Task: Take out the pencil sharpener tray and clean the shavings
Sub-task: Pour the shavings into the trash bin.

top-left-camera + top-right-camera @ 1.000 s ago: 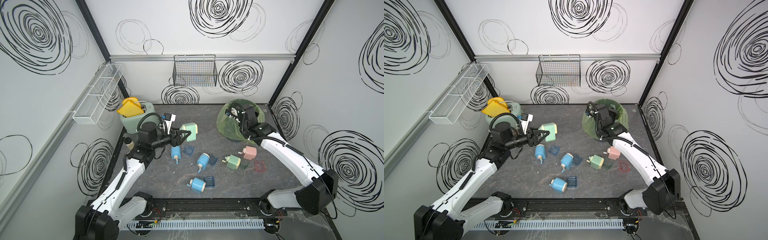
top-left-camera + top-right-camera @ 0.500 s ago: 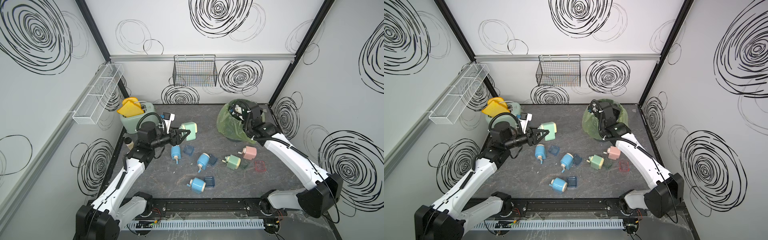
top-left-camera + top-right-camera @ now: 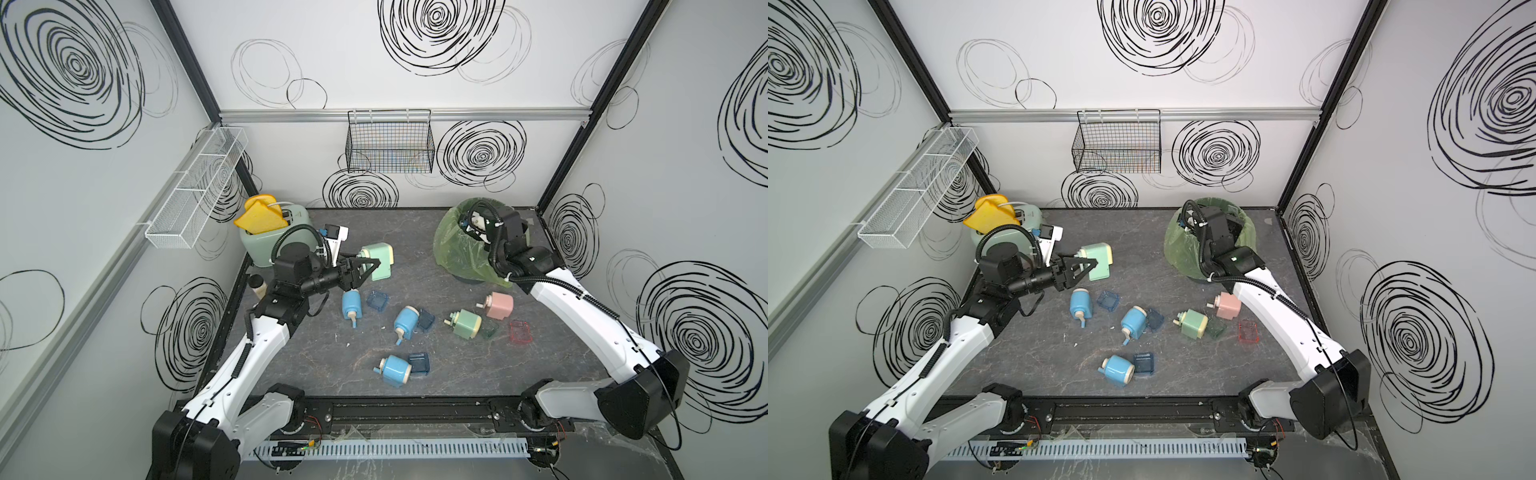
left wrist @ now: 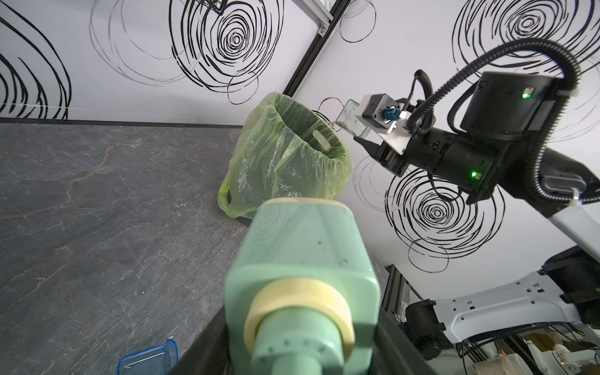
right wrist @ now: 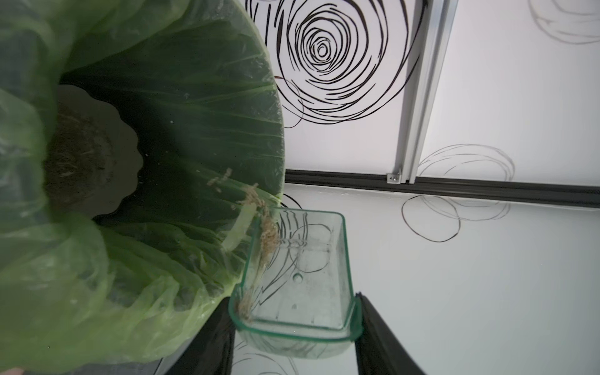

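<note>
Right jaws hold tray (image 5: 302,292) at bin (image 3: 461,253); left jaws hold sharpener (image 4: 302,259) (others (image 3: 394,370) litter table (image 3: 332,357)).

Bright, even diffuse light; soft shadows on counter (image 3: 415,232). Both top views sharp, walls (image 3: 83,216) bowed at edges. Wrist views: near green sharpener (image 4: 302,269) and bin bag (image 5: 97,276) out of focus

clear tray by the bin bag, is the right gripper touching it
Touching. Right wrist view: the clear tray sits in the right gripper, both dark fingers pressed against its sides.
</note>
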Robot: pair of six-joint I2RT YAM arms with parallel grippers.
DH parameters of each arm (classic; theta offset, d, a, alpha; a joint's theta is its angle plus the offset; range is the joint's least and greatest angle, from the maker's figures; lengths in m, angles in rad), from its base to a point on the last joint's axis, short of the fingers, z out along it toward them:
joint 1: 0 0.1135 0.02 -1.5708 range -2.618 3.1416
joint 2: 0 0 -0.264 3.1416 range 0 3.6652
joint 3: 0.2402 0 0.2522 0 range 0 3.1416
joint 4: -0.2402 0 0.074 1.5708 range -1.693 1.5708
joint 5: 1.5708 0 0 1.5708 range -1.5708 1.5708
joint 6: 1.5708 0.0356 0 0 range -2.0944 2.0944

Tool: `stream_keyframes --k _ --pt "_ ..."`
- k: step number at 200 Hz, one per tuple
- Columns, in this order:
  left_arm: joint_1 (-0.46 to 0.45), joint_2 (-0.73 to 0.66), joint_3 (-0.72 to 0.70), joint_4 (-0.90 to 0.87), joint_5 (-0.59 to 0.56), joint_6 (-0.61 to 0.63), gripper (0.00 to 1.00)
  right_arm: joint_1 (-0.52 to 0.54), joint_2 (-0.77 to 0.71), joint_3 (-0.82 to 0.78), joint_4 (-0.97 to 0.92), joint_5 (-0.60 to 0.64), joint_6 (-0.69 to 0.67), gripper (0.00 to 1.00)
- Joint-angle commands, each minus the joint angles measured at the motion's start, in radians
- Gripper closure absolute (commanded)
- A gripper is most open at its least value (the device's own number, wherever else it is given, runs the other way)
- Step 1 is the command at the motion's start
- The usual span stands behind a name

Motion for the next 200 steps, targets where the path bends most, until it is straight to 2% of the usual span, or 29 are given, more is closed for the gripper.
stream_keyframes --k 1,10,17,22,33,41,47,54,61,66,74,79,85,93,99,103,112,123,128,138,145,151,159,166,172,178,190,195,200 --pt "0.002 -0.004 0.007 0.065 0.015 0.01 0.82 -0.012 -0.007 0.051 0.065 0.075 -0.008 0.54" --pt "0.005 -0.006 0.004 0.07 0.017 0.004 0.82 -0.011 0.005 0.134 -0.188 -0.12 0.132 0.51" --pt "0.009 -0.004 -0.001 0.087 0.02 -0.01 0.82 0.001 -0.002 0.101 -0.215 -0.199 0.138 0.51" --pt "0.013 -0.006 -0.003 0.099 0.025 -0.019 0.82 0.016 -0.01 0.05 -0.159 -0.157 0.089 0.52" --pt "0.012 -0.006 0.002 0.096 0.028 -0.013 0.82 0.008 -0.006 -0.018 0.082 0.054 -0.039 0.55" --pt "0.01 -0.005 0.005 0.075 0.02 0.003 0.82 -0.007 -0.002 -0.01 0.157 0.107 -0.054 0.56" --pt "0.007 -0.007 0.005 0.064 0.016 0.01 0.82 -0.005 0.0 0.037 0.016 0.031 0.03 0.54" --pt "0.008 -0.007 0.0 0.067 0.015 0.007 0.82 0.008 0.003 0.083 -0.174 -0.143 0.111 0.5" --pt "0.009 -0.008 -0.004 0.076 0.018 -0.003 0.82 0.023 0.0 0.077 -0.204 -0.202 0.11 0.51" --pt "0.01 -0.008 -0.005 0.085 0.02 -0.008 0.82 0.035 -0.004 0.045 -0.128 -0.142 0.064 0.53" --pt "0.01 -0.008 -0.002 0.086 0.022 -0.007 0.82 0.033 -0.005 0.0 0.134 0.058 -0.052 0.54" --pt "0.011 -0.006 0.003 0.077 0.02 0.002 0.82 0.022 -0.009 -0.012 0.253 0.129 -0.103 0.54" --pt "0.009 -0.007 0.005 0.066 0.016 0.008 0.82 0.008 -0.013 0.011 0.194 0.105 -0.037 0.53" --pt "0.011 -0.008 0.004 0.066 0.015 0.007 0.82 -0.004 -0.001 0.088 -0.111 -0.086 0.137 0.5" --pt "0.014 -0.007 0.0 0.077 0.018 -0.003 0.82 -0.003 0.0 0.086 -0.184 -0.18 0.17 0.51" --pt "0.014 -0.007 -0.003 0.086 0.022 -0.011 0.82 0.009 -0.009 0.049 -0.14 -0.161 0.136 0.52" --pt "0.016 -0.007 -0.003 0.098 0.027 -0.017 0.82 0.028 -0.023 -0.015 0.078 -0.003 -0.015 0.54" --pt "0.012 -0.006 0.001 0.084 0.025 -0.005 0.82 0.023 -0.026 -0.008 0.316 0.132 -0.139 0.56" --pt "0.012 -0.004 0.0 0.079 0.023 -0.002 0.82 0.023 -0.026 0.036 0.245 0.111 -0.072 0.55" --pt "0.015 -0.006 -0.004 0.083 0.024 -0.008 0.82 0.014 -0.011 0.149 -0.122 -0.123 0.15 0.5" --pt "0.02 -0.006 -0.007 0.098 0.027 -0.02 0.82 0.002 0.001 0.143 -0.235 -0.236 0.202 0.5" --pt "0.024 -0.006 -0.009 0.111 0.031 -0.029 0.82 0.015 -0.008 0.059 -0.184 -0.194 0.139 0.5" --pt "0.024 -0.004 -0.006 0.113 0.036 -0.027 0.82 0.026 -0.013 -0.03 -0.021 -0.036 0.01 0.5" --pt "0.02 -0.002 -0.001 0.098 0.034 -0.016 0.82 0.01 -0.007 -0.037 0.093 0.051 -0.061 0.5" --pt "0.017 -0.003 0.001 0.086 0.029 -0.006 0.82 0.005 -0.004 -0.003 0.142 0.079 -0.055 0.5" --pt "0.015 -0.004 -0.003 0.081 0.026 -0.006 0.82 0.013 -0.001 0.058 0.095 0.057 0.006 0.5" --pt "0.019 -0.005 -0.013 0.097 0.028 -0.018 0.82 0.002 0.004 0.169 -0.213 -0.165 0.199 0.46" --pt "0.023 -0.003 -0.013 0.103 0.03 -0.024 0.82 -0.006 -0.002 0.145 -0.241 -0.207 0.22 0.45" --pt "0.026 -0.004 -0.012 0.11 0.033 -0.029 0.82 0.001 -0.019 0.08 -0.189 -0.179 0.176 0.46"
